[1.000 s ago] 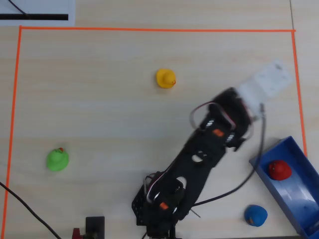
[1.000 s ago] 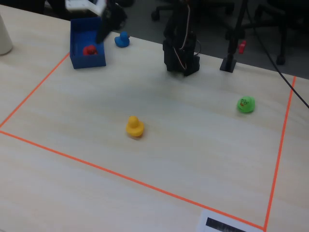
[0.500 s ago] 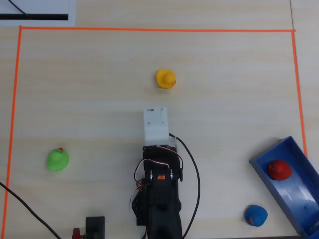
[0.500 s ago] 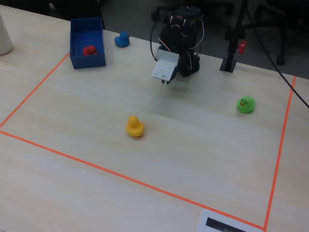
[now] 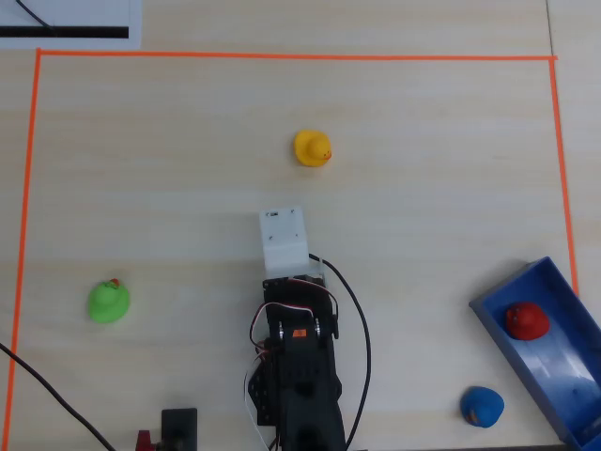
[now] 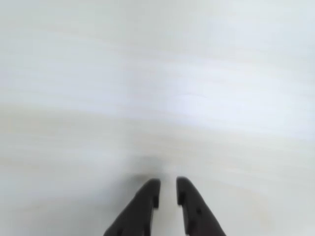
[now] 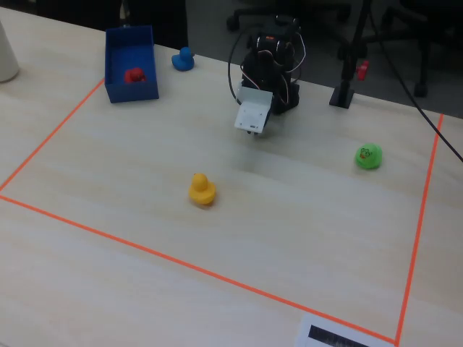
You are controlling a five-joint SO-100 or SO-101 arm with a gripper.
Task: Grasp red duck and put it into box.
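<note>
Overhead, wrist and fixed views of a taped work area. The red duck (image 5: 527,320) lies inside the box (image 5: 498,324), a blue tray at the lower right corner of the surface (image 5: 169,169) in the overhead view. The claw (image 6: 168,189) hangs near the middle of the surface, well apart from the duck, with bare wood beneath it. In the wrist view its two dark fingertips (image 6: 150,191) stand slightly parted with a narrow gap and hold nothing. The heading of the red duck cannot be told; it appears as a rounded red mass. The long axis of the box runs diagonally toward the lower right edge. A blue duck (image 5: 482,406) sits just beside the box, outside its wall. A yellow duck (image 5: 312,148) lies toward the upper edge, beyond the claw, and a green duck (image 5: 109,302) lies near the left edge. An orange tape line (image 5: 282,56) frames the area. Nothing stands between the claw and the box.
</note>
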